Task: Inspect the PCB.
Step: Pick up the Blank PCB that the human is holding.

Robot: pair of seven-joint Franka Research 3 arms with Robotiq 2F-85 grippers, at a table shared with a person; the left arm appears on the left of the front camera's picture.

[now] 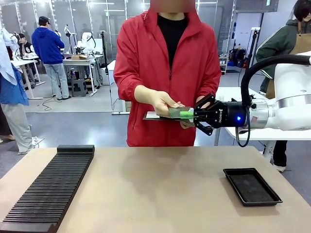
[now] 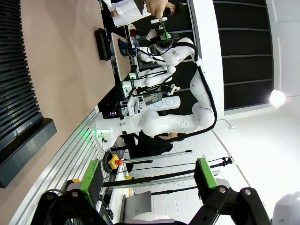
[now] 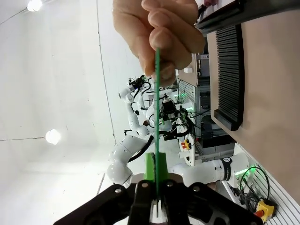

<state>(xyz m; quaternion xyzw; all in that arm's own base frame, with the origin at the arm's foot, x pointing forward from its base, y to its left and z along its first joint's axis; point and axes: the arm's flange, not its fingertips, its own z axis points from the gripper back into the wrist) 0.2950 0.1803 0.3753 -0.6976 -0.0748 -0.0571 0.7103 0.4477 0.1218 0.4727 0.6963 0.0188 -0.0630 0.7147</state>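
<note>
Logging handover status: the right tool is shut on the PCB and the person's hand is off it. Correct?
No. The right tool is shut on the PCB, but the person's hand pinches its far edge, as the right wrist view shows.

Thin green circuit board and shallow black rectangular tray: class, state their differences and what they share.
The PCB is green, the tray black. The PCB is held aloft by the right gripper and the person's hand; the tray lies on the table. Both are flat rectangles.
</note>
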